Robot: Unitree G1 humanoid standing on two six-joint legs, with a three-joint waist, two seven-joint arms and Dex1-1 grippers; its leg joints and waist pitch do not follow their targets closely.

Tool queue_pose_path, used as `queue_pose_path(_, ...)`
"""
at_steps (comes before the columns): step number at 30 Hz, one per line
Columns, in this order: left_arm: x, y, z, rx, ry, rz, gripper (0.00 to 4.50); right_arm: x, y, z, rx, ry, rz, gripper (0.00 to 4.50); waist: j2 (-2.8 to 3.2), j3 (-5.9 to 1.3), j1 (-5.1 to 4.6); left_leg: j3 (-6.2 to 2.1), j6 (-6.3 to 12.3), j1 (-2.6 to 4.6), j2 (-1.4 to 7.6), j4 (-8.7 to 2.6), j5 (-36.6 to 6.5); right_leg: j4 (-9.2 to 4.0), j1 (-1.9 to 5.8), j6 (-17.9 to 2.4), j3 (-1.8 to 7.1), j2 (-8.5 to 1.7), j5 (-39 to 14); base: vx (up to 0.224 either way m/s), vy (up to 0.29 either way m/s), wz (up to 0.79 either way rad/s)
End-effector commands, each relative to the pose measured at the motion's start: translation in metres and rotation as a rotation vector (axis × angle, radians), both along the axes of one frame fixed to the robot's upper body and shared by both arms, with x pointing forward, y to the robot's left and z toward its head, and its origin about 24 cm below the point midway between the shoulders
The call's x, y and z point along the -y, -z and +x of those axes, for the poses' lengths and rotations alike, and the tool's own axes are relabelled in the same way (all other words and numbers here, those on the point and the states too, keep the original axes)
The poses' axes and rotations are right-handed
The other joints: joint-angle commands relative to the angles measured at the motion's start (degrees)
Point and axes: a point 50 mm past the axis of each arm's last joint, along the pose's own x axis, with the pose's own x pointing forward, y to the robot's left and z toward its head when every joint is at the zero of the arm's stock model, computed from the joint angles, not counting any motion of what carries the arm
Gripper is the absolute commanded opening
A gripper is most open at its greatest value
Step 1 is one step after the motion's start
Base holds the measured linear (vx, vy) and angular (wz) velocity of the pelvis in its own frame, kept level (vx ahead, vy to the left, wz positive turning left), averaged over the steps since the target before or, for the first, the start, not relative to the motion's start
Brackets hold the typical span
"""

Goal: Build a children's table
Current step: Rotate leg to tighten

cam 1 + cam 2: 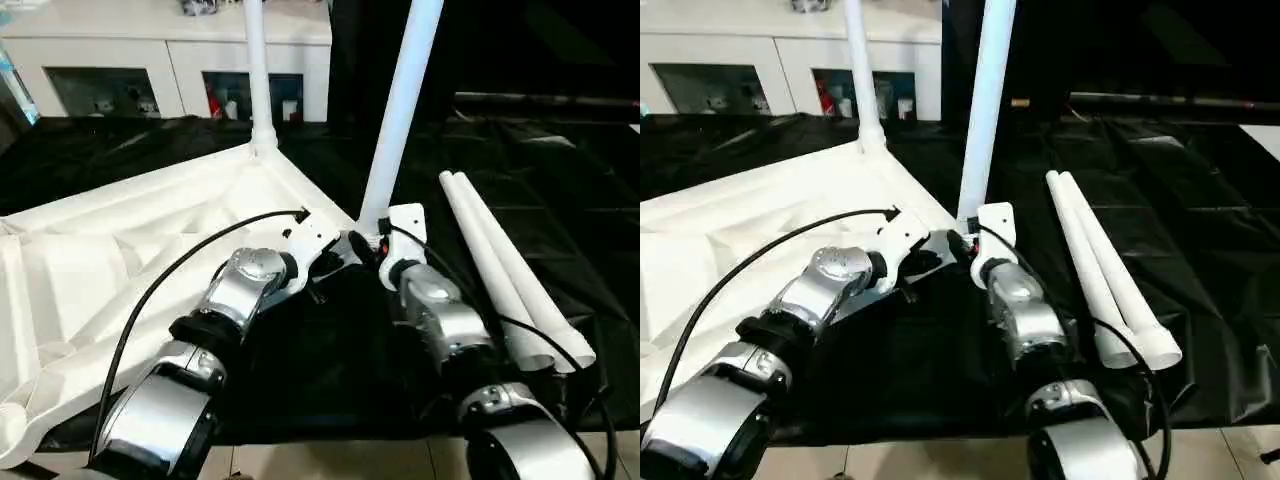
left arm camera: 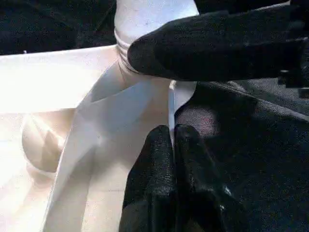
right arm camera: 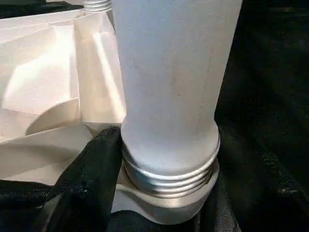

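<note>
Right now the white tabletop (image 1: 120,270) lies upside down on the black-draped table (image 1: 560,200), ribs up, filling the nine o'clock side of the head view. One leg (image 1: 257,70) stands upright in the far corner socket at about twelve o'clock. A second leg (image 1: 400,110) rises from the near corner socket, its threaded end (image 3: 166,176) just seated. The right claw (image 3: 159,193) straddles that leg's base, fingers spread around the tube. The left claw (image 2: 171,140) is pressed fully together, its tips pinching the thin edge of the tabletop beside the same corner. Two spare legs (image 1: 500,270) lie side by side, touching, at three o'clock
</note>
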Motion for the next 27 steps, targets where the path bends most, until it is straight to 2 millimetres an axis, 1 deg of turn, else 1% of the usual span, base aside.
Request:
queue_pose_path(1, 0.012, 0.001, -0.005, 0.026, 0.081, -0.025, 0.00, 0.006, 0.004, 0.000, -0.011, 0.044, 0.011, 2.70, -0.11, -3.53, 0.00, -0.27, 1.58, -0.19, 1.45, -4.25, -11.37, -5.06, 3.11, -8.09, 3.09, -3.55, -16.92, 0.000, 0.000, 0.00)
queue_pose_path(2, 0.011, 0.001, -0.005, 0.024, 0.090, -0.033, 0.00, 0.009, 0.002, 0.000, 0.011, 0.047, 0.029, 2.70, 0.00, -3.59, -0.01, -0.32, 1.46, -0.14, 1.51, -4.27, -11.53, -4.97, 3.13, -8.10, 3.08, -3.59, -17.02, 0.000, 0.000, 0.00)
queue_pose_path(3, 0.011, 0.001, -0.005, 0.023, 0.091, -0.033, 0.00, 0.009, 0.002, 0.000, 0.012, 0.048, 0.030, 2.70, -0.12, -3.58, 0.01, -0.29, 1.56, -0.19, 1.52, -4.27, -11.63, -5.01, 3.13, -8.13, 3.11, -3.55, -16.74, 0.000, 0.000, 0.00)
queue_pose_path(4, 0.011, 0.000, -0.005, 0.034, 0.097, -0.045, 0.00, 0.012, -0.001, 0.000, 0.040, 0.047, 0.034, 3.26, -0.09, -3.62, 0.02, -0.34, 1.63, -0.21, 1.58, -4.29, -11.21, -4.82, 3.19, -8.48, 3.11, -3.55, -15.86, 0.000, 0.000, 0.00)
queue_pose_path(5, 0.011, -0.001, -0.005, 0.038, 0.098, -0.048, 0.00, 0.013, -0.002, 0.000, 0.049, 0.048, 0.031, 3.26, 0.13, -3.62, 0.07, -0.36, 1.67, -0.21, 1.59, -4.29, -11.15, -4.80, 3.16, -8.60, 3.12, -3.54, -15.51, 0.000, 0.000, 0.00)
queue_pose_path(6, 0.010, -0.002, -0.005, 0.045, 0.099, -0.054, 0.00, 0.014, -0.004, 0.000, 0.063, 0.048, 0.026, 3.40, -0.01, -3.65, 0.12, -0.27, 1.82, -0.23, 1.55, -4.21, -10.76, -4.77, 3.20, -8.78, 3.15, -3.54, -14.60, 0.000, 0.000, 0.00)
queue_pose_path(7, 0.009, -0.005, -0.004, 0.068, 0.100, -0.071, 0.00, 0.020, -0.009, 0.000, 0.104, 0.050, -0.001, 3.57, 0.03, -3.70, 0.27, -0.26, 2.04, -0.26, 1.54, -4.17, -10.06, -4.64, 3.27, -9.04, 3.16, -3.57, -13.68, 0.000, 0.000, 0.00)
queue_pose_path(8, 0.009, -0.006, -0.003, 0.077, 0.100, -0.078, 0.00, 0.022, -0.010, -0.001, 0.120, 0.052, -0.017, 3.57, -0.13, -3.74, 0.50, -0.16, 2.41, -0.28, 1.48, -4.03, -9.08, -4.54, 3.29, -9.05, 3.19, -3.47, -12.58, 0.000, 0.000, 0.00)
queue_pose_path(9, 0.008, -0.007, -0.002, 0.090, 0.090, -0.087, 0.00, 0.025, -0.012, -0.002, 0.130, 0.048, -0.026, 3.68, -0.31, -3.67, 0.59, -0.13, 2.67, -0.36, 1.43, -4.03, -8.82, -4.55, 3.34, -8.97, 3.20, -3.44, -12.45, 0.000, 0.000, 0.00)
queue_pose_path(10, 0.006, -0.011, 0.000, 0.112, 0.074, -0.107, 0.00, 0.031, -0.014, -0.005, 0.142, 0.033, -0.042, 3.68, -0.62, -3.84, 0.90, -0.12, 3.12, -0.38, 1.47, -3.95, -7.61, -4.33, 3.49, -8.84, 3.21, -3.50, -11.49, 0.000, 0.000, 0.00)
queue_pose_path(11, 0.004, -0.013, 0.001, 0.129, 0.064, -0.123, 0.00, 0.035, -0.016, -0.008, 0.154, 0.021, -0.055, 3.68, -0.45, -3.87, 1.15, -0.15, 3.45, -0.43, 1.45, -3.87, -6.90, -4.18, 3.57, -8.79, 3.25, -3.48, -10.46, 0.000, 0.000, 0.00)
queue_pose_path(12, 0.003, -0.015, 0.001, 0.137, 0.059, -0.132, 0.00, 0.038, -0.017, -0.009, 0.161, 0.015, -0.062, 3.68, -0.47, -3.92, 1.38, -0.11, 4.08, -0.37, 1.53, -3.78, -5.92, -3.99, 3.47, -8.94, 3.27, -3.45, -8.52, 0.000, 0.000, 0.00)
queue_pose_path(13, 0.002, -0.017, 0.002, 0.139, 0.052, -0.150, 0.00, 0.040, -0.017, -0.013, 0.166, -0.001, -0.073, 3.68, -0.66, -4.03, 1.41, -0.10, 4.61, -0.52, 1.44, -3.62, -4.86, -3.62, 3.63, -9.25, 3.27, -3.31, -6.33, 0.000, 0.000, 0.00)
queue_pose_path(14, 0.001, -0.019, 0.003, 0.137, 0.050, -0.160, 0.28, 0.042, -0.017, -0.016, 0.166, -0.013, -0.074, 3.73, -0.64, -4.03, 1.55, -0.16, 4.85, -0.63, 1.43, -3.62, -4.51, -3.50, 3.68, -9.45, 3.20, -3.35, -5.74, 0.000, 0.000, 0.00)
queue_pose_path(16, -0.006, -0.024, 0.003, 0.135, 0.044, -0.188, 0.60, 0.044, -0.016, -0.025, 0.161, -0.054, -0.072, 3.75, -0.65, -4.04, 1.57, -0.14, 5.39, -0.84, 1.42, -3.53, -4.43, -3.52, 3.63, -9.98, 3.12, -3.53, -5.59, 0.000, 0.000, 0.00)
queue_pose_path(17, -0.008, -0.026, 0.003, 0.130, 0.043, -0.203, 0.60, 0.044, -0.015, -0.028, 0.160, -0.074, -0.074, 3.75, -0.66, -4.10, 1.55, -0.11, 5.40, -0.86, 1.47, -3.51, -4.39, -3.46, 3.76, -10.18, 3.14, -3.53, -5.25, 0.000, 0.000, 0.00)
queue_pose_path(18, -0.008, -0.026, 0.003, 0.130, 0.043, -0.203, 0.60, 0.044, -0.015, -0.028, 0.160, -0.074, -0.074, 3.75, -0.49, -3.97, 1.55, -0.15, 5.50, -0.78, 1.71, -3.54, -4.50, -3.42, 3.45, -10.68, 3.11, -3.51, -4.86, 0.000, 0.000, 0.00)
queue_pose_path(19, -0.019, -0.032, 0.005, 0.156, 0.015, -0.211, 0.67, 0.044, -0.014, -0.038, 0.161, -0.115, -0.090, 3.75, -0.56, -3.88, 1.53, -0.20, 5.33, -0.77, 1.77, -3.63, -5.21, -3.52, 3.52, -10.64, 3.02, -3.43, -5.37, 0.000, 0.000, 0.00)
queue_pose_path(20, -0.024, -0.034, 0.005, 0.161, 0.000, -0.213, 0.99, 0.043, -0.013, -0.041, 0.157, -0.133, -0.083, 3.75, -0.85, -3.81, 1.39, -0.15, 5.26, -0.78, 1.77, -3.64, -5.77, -3.56, 3.50, -10.48, 3.02, -3.36, -5.86, 0.000, 0.000, 0.00)
queue_pose_path(21, -0.036, -0.039, 0.007, 0.178, -0.042, -0.219, 1.01, 0.041, -0.012, -0.046, 0.154, -0.167, -0.078, 3.75, -0.79, -3.59, 1.14, -0.22, 4.78, -0.98, 1.69, -3.90, -7.35, -3.81, 3.56, -9.87, 2.92, -3.43, -8.82, 0.000, 0.000, 0.00)
queue_pose_path(22, -0.042, -0.042, 0.009, 0.190, -0.072, -0.221, 1.01, 0.040, -0.012, -0.048, 0.154, -0.181, -0.081, 3.75, -0.73, -3.52, 1.08, -0.18, 4.15, -0.85, 1.65, -3.89, -8.53, -4.28, 3.42, -8.91, 2.89, -3.54, -11.98, 0.000, 0.000, 0.00)
queue_pose_path(23, -0.044, -0.043, 0.009, 0.193, -0.080, -0.221, 1.13, 0.040, -0.013, -0.049, 0.154, -0.185, -0.083, 3.75, -0.76, -3.45, 0.88, -0.19, 3.86, -0.89, 1.63, -3.95, -8.81, -4.39, 3.40, -8.49, 2.91, -3.48, -13.15, 0.000, 0.000, 0.00)
queue_pose_path(24, -0.056, -0.046, 0.011, 0.211, -0.130, -0.198, 1.13, 0.039, -0.012, -0.053, 0.149, -0.211, -0.066, 3.75, -0.81, -3.44, 0.82, -0.20, 3.50, -0.85, 1.64, -3.97, -9.04, -4.48, 3.30, -7.75, 2.97, -3.44, -14.45, 0.000, 0.000, 0.00)
queue_pose_path(25, -0.082, -0.050, 0.016, 0.234, -0.243, -0.124, 1.40, 0.037, -0.013, -0.057, 0.148, -0.241, -0.064, 3.56, -0.64, -3.44, 0.66, -0.33, 3.14, -0.94, 1.72, -4.06, -9.21, -4.37, 3.30, -7.16, 2.95, -3.35, -14.84, 0.000, 0.000, 0.00)
queue_pose_path(26, -0.099, -0.051, 0.018, 0.243, -0.327, -0.071, 1.46, 0.036, -0.012, -0.058, 0.135, -0.257, -0.048, 3.45, -0.64, -3.39, 0.59, -0.37, 3.03, -0.93, 1.73, -4.11, -9.28, -4.41, 3.23, -6.72, 2.94, -3.28, -14.87, 0.000, 0.000, 0.00)
queue_pose_path(27, -0.114, -0.053, 0.020, 0.252, -0.402, -0.018, 1.46, 0.035, -0.010, -0.058, 0.122, -0.268, -0.045, 3.45, -0.32, -3.44, 0.16, -0.53, 2.60, -0.95, 1.74, -4.22, -9.51, -4.21, 3.23, -6.34, 2.92, -3.10, -14.10, 0.000, 0.000, 0.00)
